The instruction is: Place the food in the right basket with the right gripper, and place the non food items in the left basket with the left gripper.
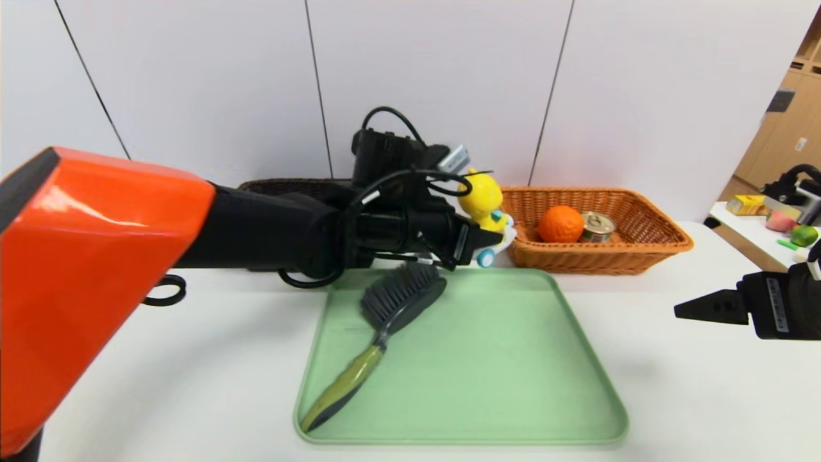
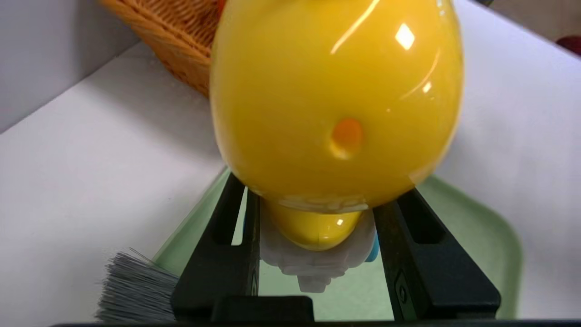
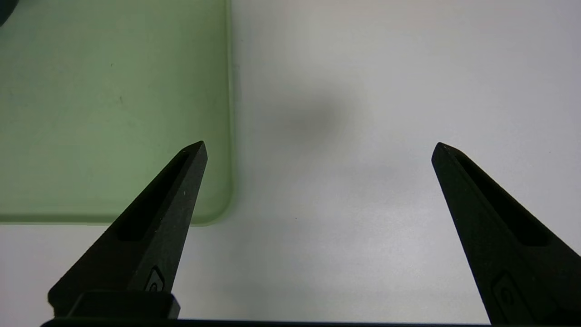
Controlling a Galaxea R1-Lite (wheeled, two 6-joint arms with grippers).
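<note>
My left gripper (image 1: pixel 484 240) is shut on a yellow duck toy (image 1: pixel 482 197) with a white base and blue wheels, held above the far edge of the green tray (image 1: pixel 513 359). In the left wrist view the duck toy (image 2: pixel 336 100) fills the frame, its white base clamped between the black fingers (image 2: pixel 227 254). A grey dish brush (image 1: pixel 385 321) with an olive handle lies on the tray's left part. The right basket (image 1: pixel 641 256) holds an orange (image 1: pixel 560 224) and a tin can (image 1: pixel 598 226). My right gripper (image 3: pixel 317 150) is open and empty over the table right of the tray (image 3: pixel 91 113).
The dark left basket (image 1: pixel 288 186) is mostly hidden behind my left arm. A side table (image 1: pixel 757 237) at the far right carries small items. White wall panels stand right behind the baskets.
</note>
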